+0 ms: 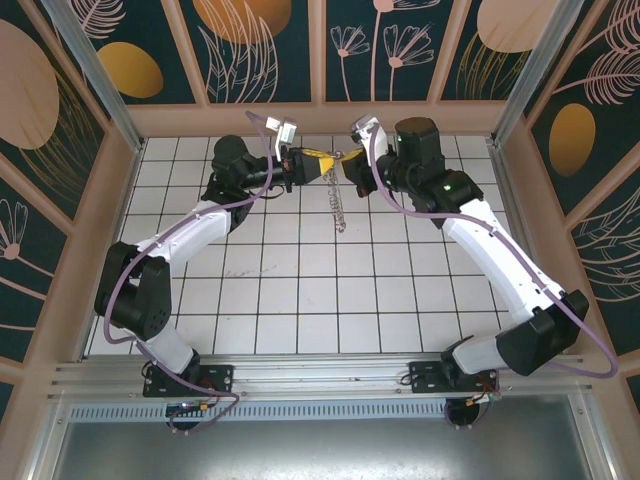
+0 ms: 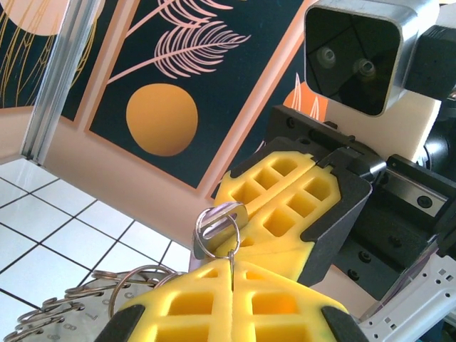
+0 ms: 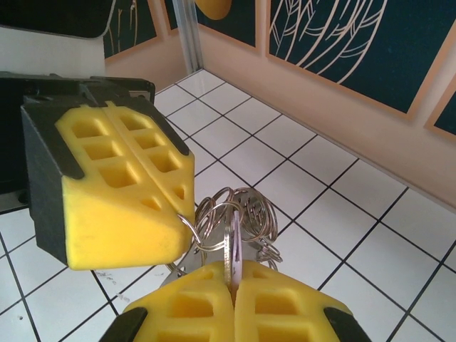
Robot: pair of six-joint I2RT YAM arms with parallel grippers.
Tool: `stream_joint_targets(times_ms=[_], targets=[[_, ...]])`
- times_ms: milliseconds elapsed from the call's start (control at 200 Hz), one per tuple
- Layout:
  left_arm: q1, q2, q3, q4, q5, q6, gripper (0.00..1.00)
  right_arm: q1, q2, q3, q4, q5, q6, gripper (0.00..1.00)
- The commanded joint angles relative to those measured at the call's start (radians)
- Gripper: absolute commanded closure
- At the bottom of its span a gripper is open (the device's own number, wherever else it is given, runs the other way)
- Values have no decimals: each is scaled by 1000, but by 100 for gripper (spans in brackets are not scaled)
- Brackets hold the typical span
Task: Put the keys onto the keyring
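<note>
the left arm reaches to the far middle of the white tiled table, and the left gripper has its yellow fingers pressed together on a thin wire ring of the keyring. the rest of the keyring, a string of linked metal rings, hangs down from that pinch toward the tiles. just right of it, tip to tip with the left gripper, the key shows as a small pale lilac piece sitting against the top of the held ring. in the right wrist view it looks like a flat strip seen edge-on among the rings. the right gripper is clamped tight on the key, its fingers meeting with no gap, and its tips are almost touching the left gripper's. as for progress, both pieces are lifted clear of the table and brought together, so picking up and lining up look done. the key overlaps the ring, but i cannot tell whether it is threaded onto the wire or only resting against it. what seems left is working the key fully onto the ring and then letting go.
</note>
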Motion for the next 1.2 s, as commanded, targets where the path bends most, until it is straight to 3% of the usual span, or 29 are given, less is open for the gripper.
stream_joint_targets(times_ms=[0, 285, 425, 831, 1196], targets=[[-4, -35, 2, 45, 23, 11, 100, 6, 13, 39, -11, 15, -21, 100], [-4, -32, 2, 42, 15, 12, 100, 6, 17, 36, -20, 90, -30, 100], [-4, -35, -2, 37, -2, 18, 83, 7, 23, 36, -29, 164, -42, 100], [-4, -47, -12, 8, -34, 40, 70, 7, 41, 61, -21, 249, -57, 100], [37, -130, -84, -55, -226, 82, 67, 7, 139, 96, -15, 276, -73, 100]])
